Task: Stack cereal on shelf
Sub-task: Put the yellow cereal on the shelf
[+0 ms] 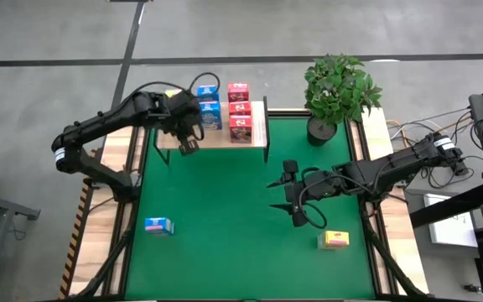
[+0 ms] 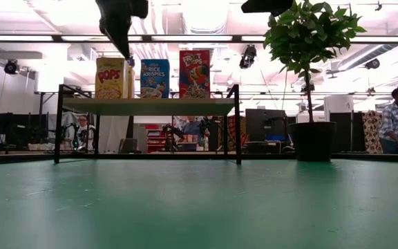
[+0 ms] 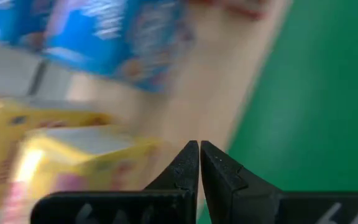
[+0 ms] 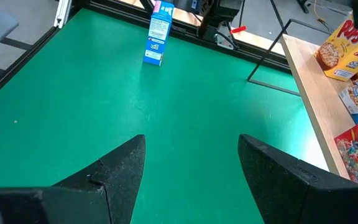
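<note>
Green matting (image 1: 225, 210) covers the table in the high view, with the shelf (image 1: 258, 134) at upper centre and a potted plant (image 1: 338, 88) to its right. On the shelf stand a row of pink-red boxes (image 1: 240, 111), blue boxes (image 1: 209, 105) left of them and a yellow box (image 2: 109, 77), seen in the low view. A loose blue box (image 1: 158, 225) lies at lower left of the mat, a loose yellow box (image 1: 335, 240) at lower right. The left gripper (image 1: 188, 146) hangs over the shelf's front left edge, fingers pressed together on nothing. The right gripper (image 1: 293, 192) hovers over bare mat right of centre, fingers spread wide.
</note>
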Available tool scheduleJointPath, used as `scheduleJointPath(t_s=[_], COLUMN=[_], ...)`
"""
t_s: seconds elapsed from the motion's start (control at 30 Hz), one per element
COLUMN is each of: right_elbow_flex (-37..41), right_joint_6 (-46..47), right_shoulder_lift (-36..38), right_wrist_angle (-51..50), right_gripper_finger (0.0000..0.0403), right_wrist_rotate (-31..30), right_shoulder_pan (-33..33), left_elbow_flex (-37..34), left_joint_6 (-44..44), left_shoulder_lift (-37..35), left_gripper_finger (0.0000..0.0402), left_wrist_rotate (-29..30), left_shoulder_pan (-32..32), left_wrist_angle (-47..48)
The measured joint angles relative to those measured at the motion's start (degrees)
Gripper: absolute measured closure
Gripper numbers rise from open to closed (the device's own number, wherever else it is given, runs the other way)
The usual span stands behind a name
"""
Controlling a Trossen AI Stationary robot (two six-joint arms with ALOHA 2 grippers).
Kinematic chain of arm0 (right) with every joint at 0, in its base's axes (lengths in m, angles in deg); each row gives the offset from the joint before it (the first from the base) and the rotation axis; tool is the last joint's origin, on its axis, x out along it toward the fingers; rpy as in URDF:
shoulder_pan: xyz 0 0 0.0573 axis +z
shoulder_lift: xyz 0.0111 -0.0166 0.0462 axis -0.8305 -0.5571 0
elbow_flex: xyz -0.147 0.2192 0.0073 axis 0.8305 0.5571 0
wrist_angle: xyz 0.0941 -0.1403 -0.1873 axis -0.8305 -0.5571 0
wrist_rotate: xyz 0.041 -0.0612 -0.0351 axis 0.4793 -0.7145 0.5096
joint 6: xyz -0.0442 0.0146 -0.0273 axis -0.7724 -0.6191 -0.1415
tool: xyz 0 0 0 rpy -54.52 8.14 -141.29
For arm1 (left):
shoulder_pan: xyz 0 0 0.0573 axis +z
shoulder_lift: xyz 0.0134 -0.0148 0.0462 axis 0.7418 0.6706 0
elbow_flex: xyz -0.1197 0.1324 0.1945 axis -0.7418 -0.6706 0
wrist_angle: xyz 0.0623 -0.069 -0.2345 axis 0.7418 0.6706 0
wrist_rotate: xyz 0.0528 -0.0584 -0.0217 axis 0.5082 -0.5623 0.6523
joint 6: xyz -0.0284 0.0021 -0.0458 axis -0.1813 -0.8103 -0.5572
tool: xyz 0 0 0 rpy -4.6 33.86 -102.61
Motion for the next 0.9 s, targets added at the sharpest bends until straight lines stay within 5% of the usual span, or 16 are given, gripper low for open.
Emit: scheduleJointPath(t_s=[0.37,0.63,0.9], right_elbow_flex=[0.0,2.3,0.0], right_joint_6=[3.6,16.1,31.9], right_shoulder_lift=[0.0,0.0,0.0], right_wrist_angle=[-0.1,-0.4,-7.5], right_gripper_finger=[0.0156,0.0156,0.0156], right_wrist_rotate=[0.0,0.0,0.4], right_shoulder_pan=[0.0,0.0,0.0], left_elbow_flex=[-2.0,-14.0,-28.7], left_joint_6=[-2.6,0.5,2.9], left_shoulder_lift=[-2.6,-8.8,-17.5], left_gripper_finger=[0.0401,0.0401,0.0401], left_wrist_rotate=[-3.5,-3.5,-3.4], left_shoulder_pan=[-19.5,-32.4,-36.9], left_wrist_angle=[-4.5,-17.9,-36.6])
